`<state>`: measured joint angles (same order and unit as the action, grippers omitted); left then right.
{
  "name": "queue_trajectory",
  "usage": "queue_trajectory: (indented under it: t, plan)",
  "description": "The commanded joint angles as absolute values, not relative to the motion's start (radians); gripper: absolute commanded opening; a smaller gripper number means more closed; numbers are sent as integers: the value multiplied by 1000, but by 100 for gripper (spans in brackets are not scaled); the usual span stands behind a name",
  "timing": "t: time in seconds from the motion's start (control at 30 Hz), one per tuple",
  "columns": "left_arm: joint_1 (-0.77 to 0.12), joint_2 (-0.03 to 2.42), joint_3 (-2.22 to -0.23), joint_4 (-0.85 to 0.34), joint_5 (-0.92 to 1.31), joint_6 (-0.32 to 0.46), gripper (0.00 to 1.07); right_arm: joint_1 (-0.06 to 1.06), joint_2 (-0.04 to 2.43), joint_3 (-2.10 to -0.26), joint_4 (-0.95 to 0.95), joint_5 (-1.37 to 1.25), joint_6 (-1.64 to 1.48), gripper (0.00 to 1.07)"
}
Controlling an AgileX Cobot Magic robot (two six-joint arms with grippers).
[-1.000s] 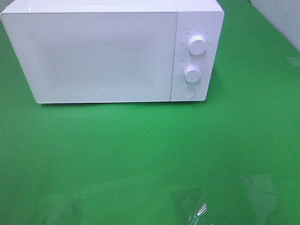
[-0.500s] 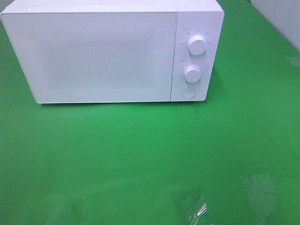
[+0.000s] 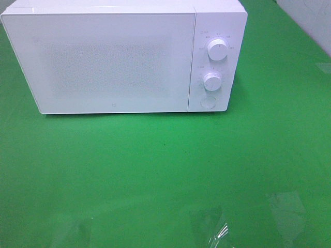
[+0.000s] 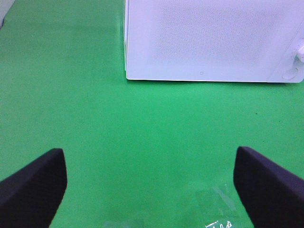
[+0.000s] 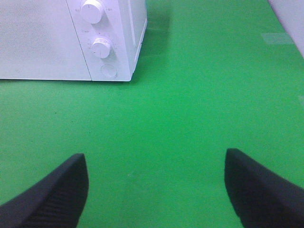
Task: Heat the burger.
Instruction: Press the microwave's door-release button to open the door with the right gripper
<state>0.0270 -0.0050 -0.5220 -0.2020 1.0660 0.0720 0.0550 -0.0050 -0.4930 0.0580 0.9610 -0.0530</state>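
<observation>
Left hand (image 4: 149,156) and right hand (image 5: 155,156) both hang spread and empty above the table (image 3: 155,175), while the microwave (image 3: 114,62) stands shut and the burger shows nowhere, so whether it is already inside cannot be told.

One white microwave (image 3: 124,57) stands ahead of my two pincers, across one green bench (image 3: 155,170). The microwave has one door (image 3: 98,67), on the side nearer my left pincer (image 4: 149,159). It has two round white knobs, an upper knob (image 3: 217,50) and a lower knob (image 3: 212,81), on the side nearer my right pincer (image 5: 156,159). One round button (image 3: 208,102) sits under the lower knob. Each pincer shows two dark fingers (image 4: 33,185), four fingers in all.
</observation>
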Motion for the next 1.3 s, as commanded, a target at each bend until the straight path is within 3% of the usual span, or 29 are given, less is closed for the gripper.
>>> queue_trajectory:
  t: [0.03, 0.63, 1.3]
  plan:
    - [30, -17, -519, -208, 1058, 68, 87, 49, -30, -491, 51, 962, -45, 76]
    - [30, -9, -519, -208, 1058, 68, 87, 49, -22, -525, 58, 942, -45, 76]
    - [30, -9, -519, -208, 1058, 68, 87, 50, 339, -430, 57, 412, -45, 75]
